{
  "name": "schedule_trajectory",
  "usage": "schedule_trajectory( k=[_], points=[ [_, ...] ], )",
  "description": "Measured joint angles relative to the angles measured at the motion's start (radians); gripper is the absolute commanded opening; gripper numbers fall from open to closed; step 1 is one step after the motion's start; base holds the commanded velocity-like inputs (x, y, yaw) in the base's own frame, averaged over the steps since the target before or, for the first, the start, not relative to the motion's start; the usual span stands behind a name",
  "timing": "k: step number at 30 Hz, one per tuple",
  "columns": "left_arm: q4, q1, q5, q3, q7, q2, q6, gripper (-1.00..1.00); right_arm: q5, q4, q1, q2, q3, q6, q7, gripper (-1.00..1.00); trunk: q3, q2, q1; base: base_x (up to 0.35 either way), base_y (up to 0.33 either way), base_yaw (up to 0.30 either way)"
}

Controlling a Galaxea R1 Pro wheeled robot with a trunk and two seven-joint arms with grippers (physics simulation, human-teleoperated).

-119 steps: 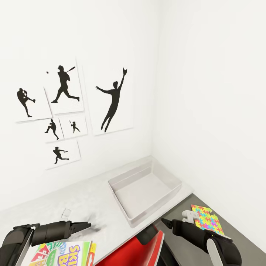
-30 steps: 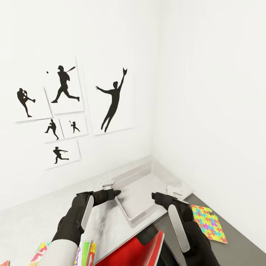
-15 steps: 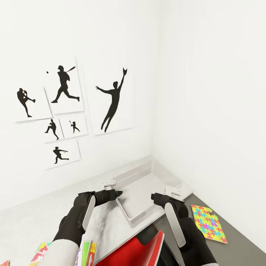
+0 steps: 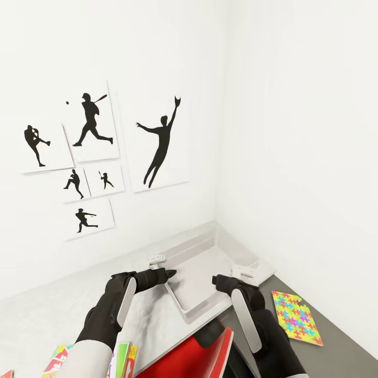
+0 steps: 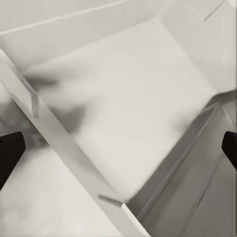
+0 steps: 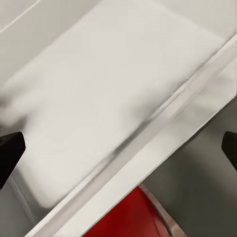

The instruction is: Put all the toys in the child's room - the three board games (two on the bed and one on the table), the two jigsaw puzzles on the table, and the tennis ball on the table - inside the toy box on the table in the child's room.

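Observation:
The toy box [image 4: 202, 273], an empty light grey tray, sits on the table [image 4: 63, 304] in the corner. My left gripper [image 4: 167, 273] hovers at the tray's left wall and my right gripper [image 4: 216, 280] at its near right side. Both are open and hold nothing. In the left wrist view the toy box [image 5: 133, 108] wall runs between the wide-apart fingertips [image 5: 10, 158]. In the right wrist view the toy box [image 6: 113, 94] rim crosses between the fingertips [image 6: 10, 153]. A jigsaw puzzle [image 4: 296, 316] lies on the lower dark grey cabinet [image 4: 341, 341]. A Skip-Bo board game [image 4: 119, 357] peeks in beside my left arm.
White walls meet right behind the tray, the left one hung with black baseball silhouette posters [image 4: 100, 152]. A red object [image 4: 189, 357] sits low in front of the table, below the tray, also seen as a red object [image 6: 128, 217] in the right wrist view.
Over four seconds both arms rose from low at the sides to the tray's two ends. In the last second the two grippers crept slightly toward each other.

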Motion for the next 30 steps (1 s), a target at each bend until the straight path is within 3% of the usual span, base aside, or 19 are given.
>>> schedule_trajectory(
  k=[15,30],
  points=[
    [0.000,0.000,0.009,-0.001,-0.001,0.000,0.000,1.00,-0.001,-0.004,0.000,0.000,0.009,-0.004,0.000,1.00,0.000,0.000,0.000,0.000,0.000,0.000],
    [-0.001,0.000,0.010,-0.031,-0.003,0.000,0.001,1.00,-0.003,-0.006,0.000,0.000,0.009,-0.004,0.000,1.00,0.000,0.000,0.000,0.000,0.000,0.000]
  ],
)
